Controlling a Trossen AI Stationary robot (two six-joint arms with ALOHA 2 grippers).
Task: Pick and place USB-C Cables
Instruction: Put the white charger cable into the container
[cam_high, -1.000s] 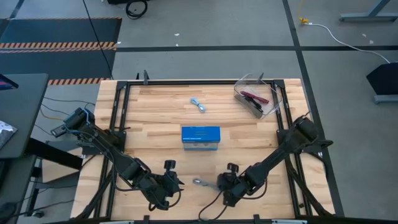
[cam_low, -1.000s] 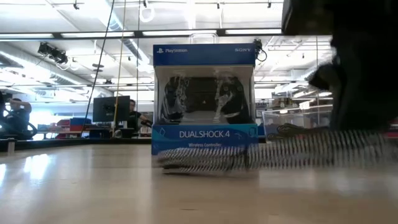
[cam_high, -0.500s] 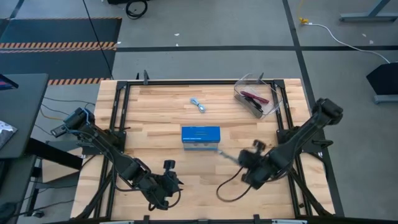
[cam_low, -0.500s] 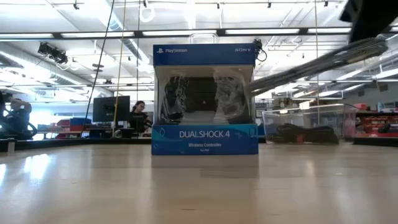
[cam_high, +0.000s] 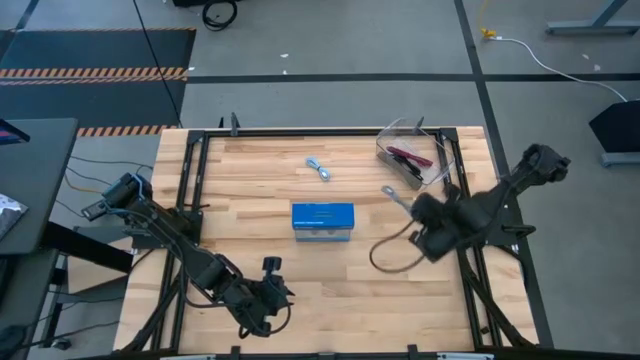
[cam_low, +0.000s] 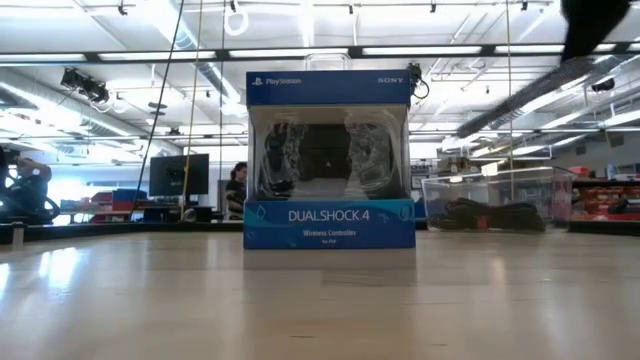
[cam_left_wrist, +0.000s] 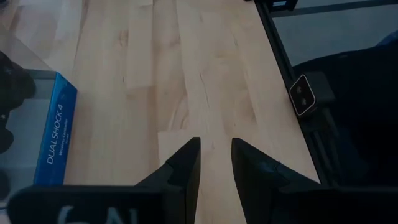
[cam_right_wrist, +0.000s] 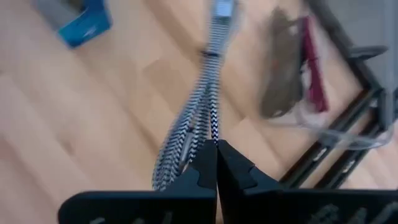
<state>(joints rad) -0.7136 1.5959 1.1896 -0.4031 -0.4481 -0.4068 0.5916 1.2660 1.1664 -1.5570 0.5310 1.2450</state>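
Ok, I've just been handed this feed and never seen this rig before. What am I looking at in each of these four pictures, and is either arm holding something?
It is a two-armed robot at a wooden table.

The top-down picture shows it all. The right gripper is in the air, shut on a braided silver-grey cable, near the clear bin at the far right corner. That bin already contains a red cable and a black one. The left gripper waits near the front edge, slightly open, holding nothing.

On the table lie a blue box and a pale blue-white cable.

The table-level picture looks across at the box's front. The other two come from the wrists: the right shows the braided cable pinched between its fingers; the left shows wood and part of the blue box.
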